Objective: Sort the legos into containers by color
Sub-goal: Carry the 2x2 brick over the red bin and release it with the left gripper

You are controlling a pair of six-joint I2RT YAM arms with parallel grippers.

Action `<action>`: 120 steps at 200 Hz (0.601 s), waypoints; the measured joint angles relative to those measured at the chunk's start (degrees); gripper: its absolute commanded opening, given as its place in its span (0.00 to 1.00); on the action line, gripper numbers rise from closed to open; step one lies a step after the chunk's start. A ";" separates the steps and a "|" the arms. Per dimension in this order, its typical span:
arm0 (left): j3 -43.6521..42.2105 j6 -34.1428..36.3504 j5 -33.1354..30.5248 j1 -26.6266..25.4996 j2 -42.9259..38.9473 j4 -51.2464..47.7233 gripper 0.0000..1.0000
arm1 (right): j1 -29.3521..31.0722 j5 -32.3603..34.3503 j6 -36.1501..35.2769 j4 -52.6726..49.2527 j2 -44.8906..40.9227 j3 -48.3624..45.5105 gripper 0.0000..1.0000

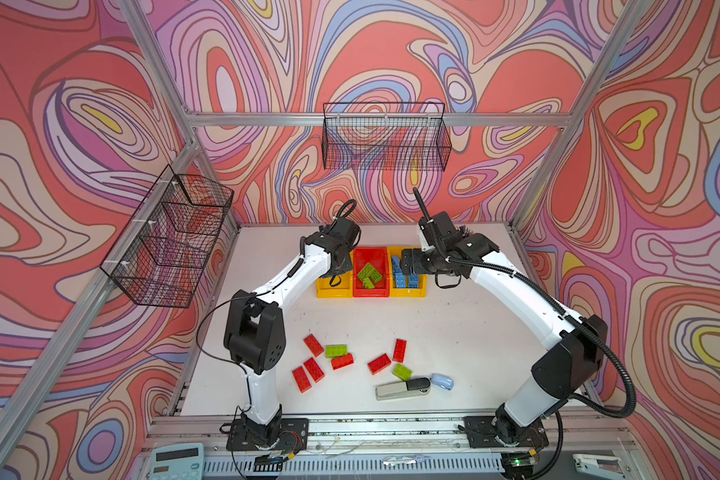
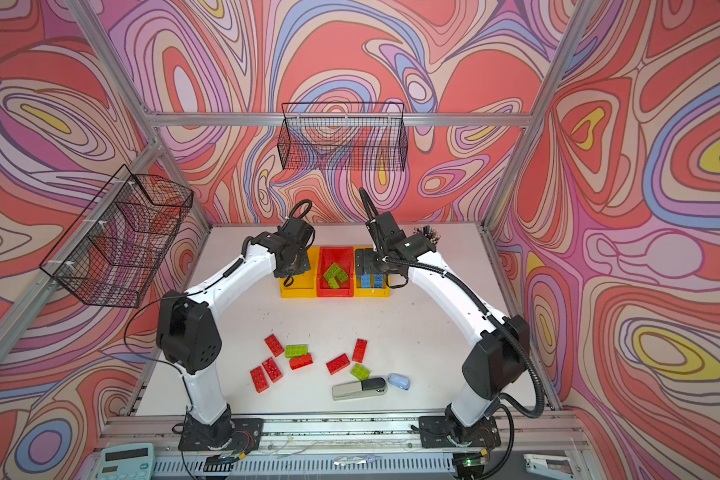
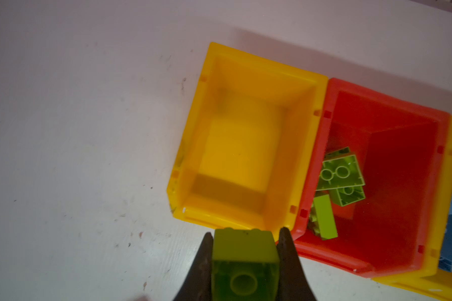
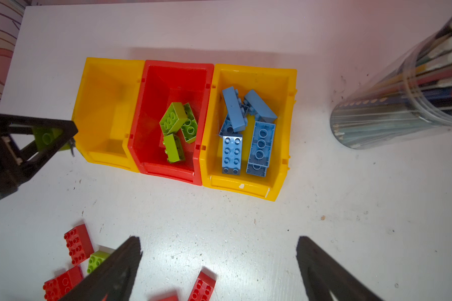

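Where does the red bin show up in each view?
Top view: red bin, middle of the three-bin row near the table's back.
Top view: red bin, same middle slot in the row.
Left wrist: red bin, right against the empty yellow bin, beyond the held green brick.
Right wrist: red bin, again mid-row between the two yellow ones.
Shared landmark: the green bricks piled inside it, visible in all four.
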 measured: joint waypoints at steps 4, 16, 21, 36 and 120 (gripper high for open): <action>1.05 0.44 0.00 -0.35 1.03 0.02 0.16 | -0.07 0.24 0.09 0.04 -0.39 -0.26 0.98; 3.78 1.18 0.07 -1.14 4.00 0.22 0.16 | -0.39 0.96 0.39 -0.13 -1.33 -0.83 0.98; 4.70 1.51 0.09 -1.40 5.14 0.46 0.16 | -0.55 1.27 0.46 -0.22 -1.70 -1.07 0.98; 6.21 2.60 0.15 -1.90 7.54 1.64 0.16 | -1.05 2.23 0.79 -0.83 -2.86 -1.66 0.98; 11.06 5.46 1.88 -2.95 12.44 9.53 0.18 | -3.34 5.84 1.88 -3.89 -8.85 -4.59 0.98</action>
